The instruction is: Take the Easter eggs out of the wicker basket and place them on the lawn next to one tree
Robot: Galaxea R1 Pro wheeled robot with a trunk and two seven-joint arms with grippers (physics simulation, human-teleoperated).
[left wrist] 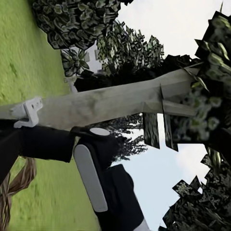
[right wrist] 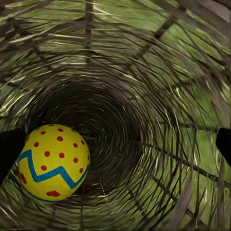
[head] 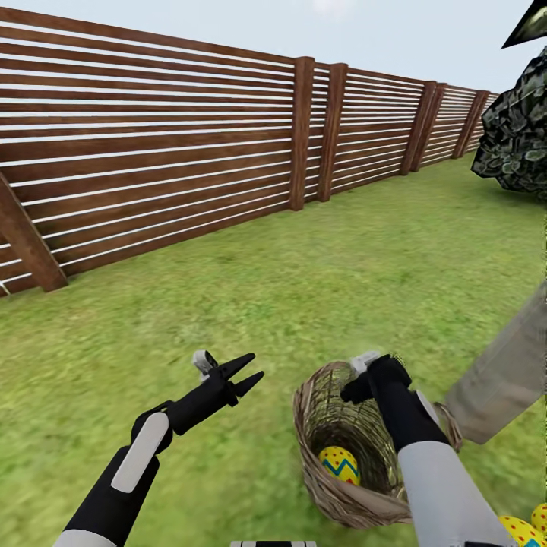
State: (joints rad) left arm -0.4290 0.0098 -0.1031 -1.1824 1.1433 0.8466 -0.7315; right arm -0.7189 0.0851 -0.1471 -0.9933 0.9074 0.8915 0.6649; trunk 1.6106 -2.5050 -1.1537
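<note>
Nearest my trunk, two Easter eggs (head: 529,526) lie on the lawn (head: 319,281) at my right, just beside the tree (head: 505,376) trunk, which is slim, grey-beige and leaning in my head view. The wicker basket (head: 334,486) sits on the grass touching that trunk, mouth tilted up toward me and long axis slanting away; my right gripper (head: 363,380) reaches into it, fingertips apart, over the remaining egg (right wrist: 54,162), yellow with a blue zigzag and red dots. My left gripper (head: 245,374) hovers over open grass, jaws apart and holding nothing; beyond runs the brown slatted fence (head: 152,152).
</note>
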